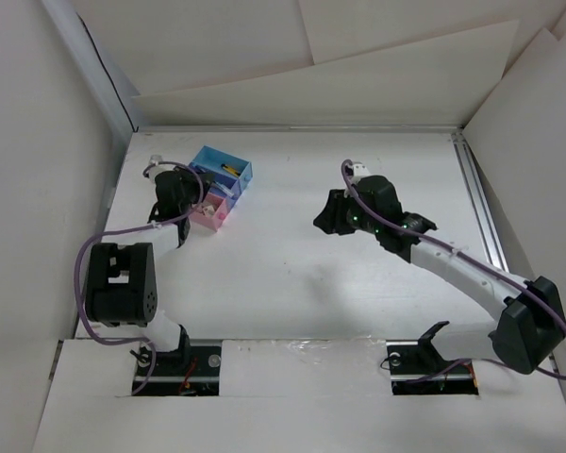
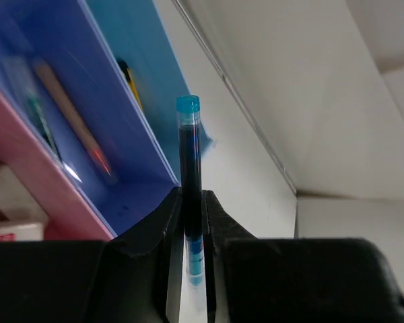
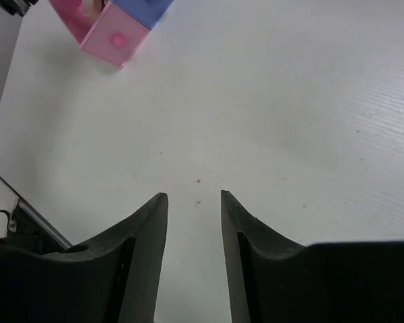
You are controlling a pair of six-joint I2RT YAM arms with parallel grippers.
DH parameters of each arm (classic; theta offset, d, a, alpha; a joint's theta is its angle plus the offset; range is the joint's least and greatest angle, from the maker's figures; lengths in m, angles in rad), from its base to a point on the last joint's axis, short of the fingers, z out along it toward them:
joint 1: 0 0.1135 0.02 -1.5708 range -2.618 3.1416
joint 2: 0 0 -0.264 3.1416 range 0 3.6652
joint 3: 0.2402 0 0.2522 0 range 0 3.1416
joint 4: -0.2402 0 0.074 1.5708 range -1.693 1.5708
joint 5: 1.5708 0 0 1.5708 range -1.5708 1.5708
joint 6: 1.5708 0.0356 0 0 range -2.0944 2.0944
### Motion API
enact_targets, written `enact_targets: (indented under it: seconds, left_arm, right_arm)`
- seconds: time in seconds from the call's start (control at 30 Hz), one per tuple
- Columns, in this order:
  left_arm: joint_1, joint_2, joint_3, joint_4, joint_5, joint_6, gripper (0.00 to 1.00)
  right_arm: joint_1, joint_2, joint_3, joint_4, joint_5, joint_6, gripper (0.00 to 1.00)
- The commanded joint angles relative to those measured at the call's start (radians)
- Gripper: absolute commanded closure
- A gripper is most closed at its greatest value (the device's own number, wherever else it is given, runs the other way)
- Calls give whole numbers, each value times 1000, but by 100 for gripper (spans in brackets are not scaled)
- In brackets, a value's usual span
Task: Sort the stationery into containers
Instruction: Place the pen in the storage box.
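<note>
The left gripper (image 2: 191, 196) is shut tight on a thin blue pen (image 2: 188, 145). The pen sticks out straight from between the two black fingers, and its light blue cap is at the far end. The pen is in the air, close to the three small bins that are joined side by side. From the left wrist camera, its cap sits just past the wall of the light blue bin (image 2: 145, 54), but I cannot tell if it is over the bin or over the white table (image 1: 292, 274). A small yellow piece (image 2: 129, 79) lies in the light blue bin. A thin pinkish pen (image 2: 71, 111) lies in the darker blue bin (image 2: 87, 81), next to a thin see-through thing that is too blurry to name. A pale block (image 2: 13, 215) sits in the pink bin (image 2: 34, 168). The right gripper (image 3: 192, 196) is well away from the bins, above a bare part of the table. Its two fingers stand apart and nothing is between them.
</note>
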Motion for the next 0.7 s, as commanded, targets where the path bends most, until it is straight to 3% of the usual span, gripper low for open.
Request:
enact_targets:
  seconds: [0.0, 0.1, 0.23, 0.3, 0.47, 0.6, 0.67]
  left_arm:
    - [46, -29, 20, 15, -52, -43, 100]
    - [56, -6, 43, -9, -98, -34, 100]
    - [56, 57, 112, -20, -123, -34, 100]
    - [56, 80, 140, -40, -145, -34, 100]
    - [56, 129, 163, -40, -196, -54, 100]
    - [56, 154, 184, -54, -242, -54, 100]
    - [56, 174, 184, -54, -253, -45, 100]
  right_arm:
    - [-3, -7, -10, 71, 5, 17, 57]
    - [-3, 3, -20, 71, 5, 17, 67]
    - [-12, 14, -20, 82, -15, 17, 90]
    - [-12, 25, -20, 91, -15, 17, 94]
    - [-12, 25, -29, 102, -1, 17, 82]
    - [-23, 25, -30, 102, -1, 26, 67]
    - [-23, 25, -30, 102, -1, 26, 65]
